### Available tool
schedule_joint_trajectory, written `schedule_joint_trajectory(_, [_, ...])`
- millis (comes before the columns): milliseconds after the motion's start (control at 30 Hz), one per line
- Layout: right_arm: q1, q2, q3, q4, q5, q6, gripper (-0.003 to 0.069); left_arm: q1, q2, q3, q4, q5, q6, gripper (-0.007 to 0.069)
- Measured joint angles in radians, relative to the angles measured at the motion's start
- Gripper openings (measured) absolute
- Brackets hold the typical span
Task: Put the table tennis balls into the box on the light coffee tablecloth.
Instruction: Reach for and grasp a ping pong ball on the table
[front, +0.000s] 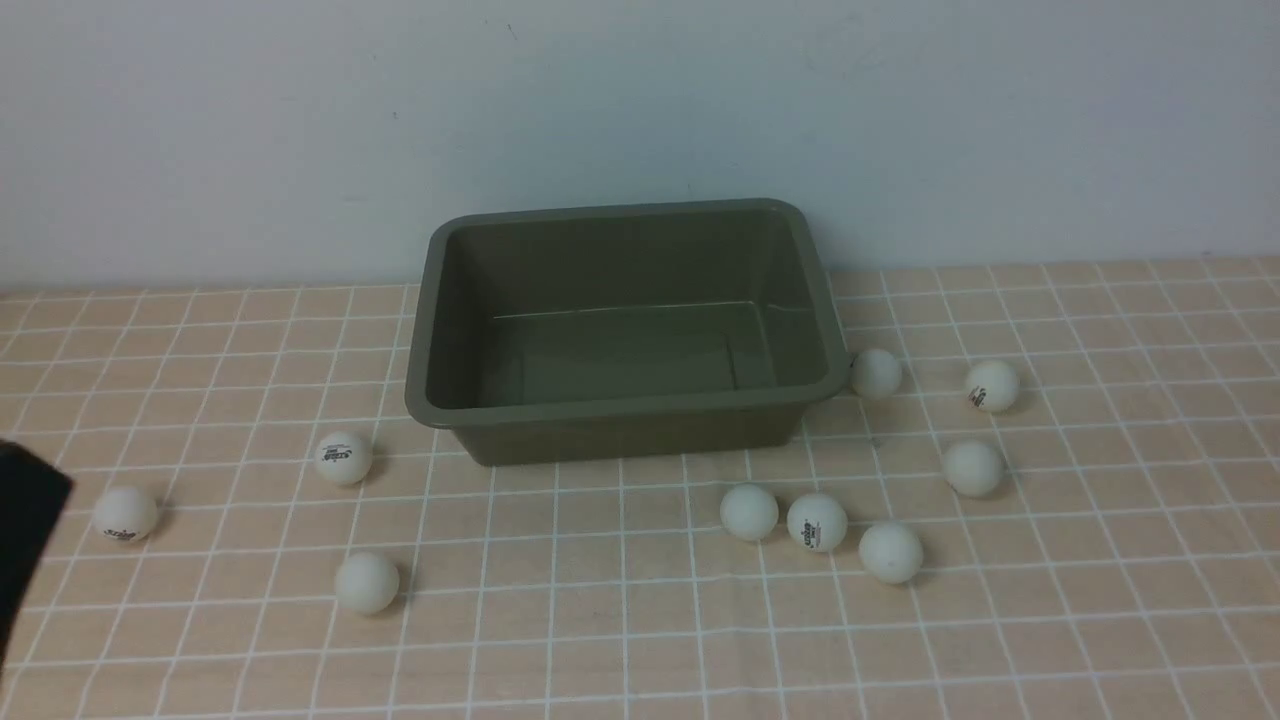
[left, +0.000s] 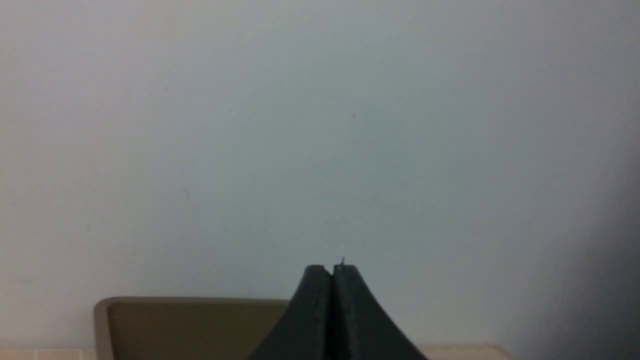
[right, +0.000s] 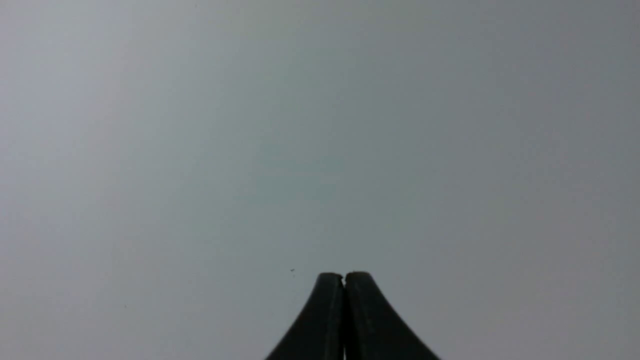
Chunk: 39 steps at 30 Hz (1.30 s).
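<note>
Black tapered fingers fill the lower middle of each wrist view. On both the left gripper (left: 332, 267) and the right gripper (right: 344, 275) the jaws are pressed together with nothing between them. Both point out level at the pale wall (front: 640, 100). The left one catches the olive-green rectangular plastic box (left: 190, 325) low in its frame, while the right sees wall only.

Over to the front view: a dark shape (front: 25, 540) at the lower left edge, probably the left arm; the right arm is out of shot. That box (front: 620, 405) sits centre frame, open-topped and empty, on the peach-beige tablecloth (front: 600, 640) gridded with thin white lines. Nine small matte white table tennis balls lie loose around it. Three are lower left, the outermost (front: 125, 513) just beside the dark shape. Six are to the right, one (front: 875, 373) at the box's rim corner, perhaps touching.

They look feather-light, hard-shelled and smooth, likely to roll at a nudge, so a gentle pinch from above across the widest part seems best.
</note>
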Motion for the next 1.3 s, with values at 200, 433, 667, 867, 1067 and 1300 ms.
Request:
schedule_joint_trajectory(200, [0.0, 0.214, -0.125, -0.39, -0.014, 0.326, -0.0014, 0.0, 0.321, -0.118, 0.179, 0.154, -0.001, -0.0069])
schedule_joint_trajectory(433, [0.0, 0.457, -0.208, -0.962, -0.293, 0.887, -0.0014, 0.0, 0.609, -0.268, 0.354, 0.235, -0.062, -0.0069])
schedule_joint_trajectory(667, [-0.001, 0.703, -0.27, -1.072, -0.474, 1.095, -0.0014, 0.0, 0.813, -0.362, 0.638, 0.274, -0.28, -0.0069])
schedule_joint_trajectory(867, [-0.001, 0.829, -0.281, -1.072, -0.432, 1.068, -0.0014, 0.0, 0.886, -0.38, 0.813, 0.279, -0.484, -0.0069])
schedule_joint_trajectory(1067, [-0.001, 0.925, -0.281, -1.072, -0.318, 0.967, -0.0014, 0.0, 0.887, -0.384, 0.935, 0.296, -0.624, -0.0069])
schedule_joint_trajectory(1300, [-0.001, 1.038, -0.281, -1.069, -0.127, 0.85, -0.0014, 0.0, 0.887, -0.386, 0.993, 0.299, -0.645, -0.0069])
